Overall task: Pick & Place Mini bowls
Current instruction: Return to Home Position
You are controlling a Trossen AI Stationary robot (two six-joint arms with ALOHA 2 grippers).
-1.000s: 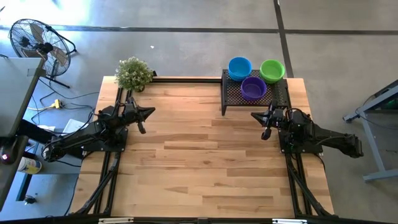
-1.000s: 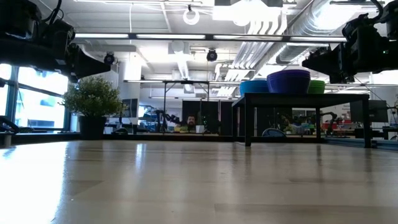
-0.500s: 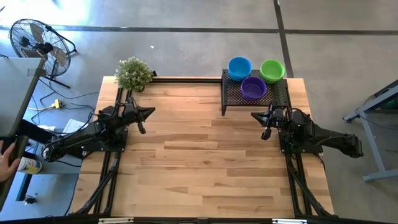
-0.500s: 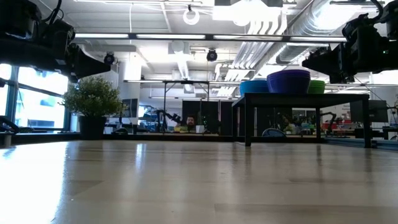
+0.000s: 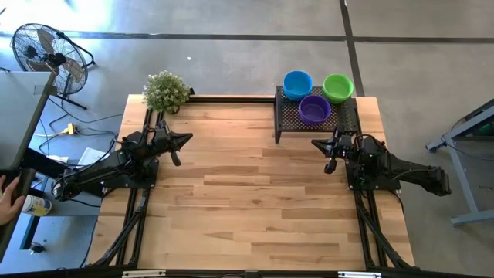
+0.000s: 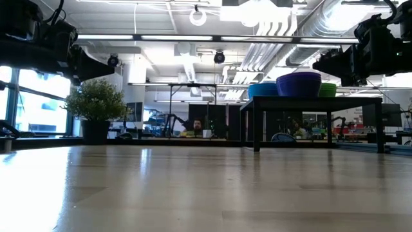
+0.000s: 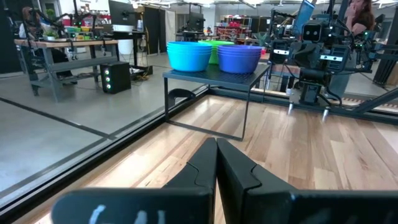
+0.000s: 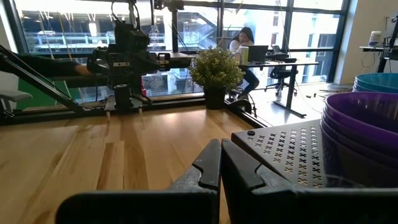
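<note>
Three stacks of mini bowls stand on the black mesh stand (image 5: 340, 117) at the table's far right: blue (image 5: 297, 83), lime green (image 5: 338, 86) and purple (image 5: 314, 109). In the low view the purple stack (image 6: 298, 84) sits foremost on the stand top. My left gripper (image 5: 185, 140) hovers shut over the table's left side, pointing right. My right gripper (image 5: 316, 143) hovers shut just in front of the stand, pointing left. Both wrist views show the fingers (image 7: 216, 163) (image 8: 220, 163) closed together, holding nothing.
A small potted plant (image 5: 165, 91) stands at the far left corner of the table. The wood tabletop (image 5: 247, 201) lies between the arms. A fan (image 5: 42, 48) and a person's hand (image 5: 6, 197) show off the table's left side.
</note>
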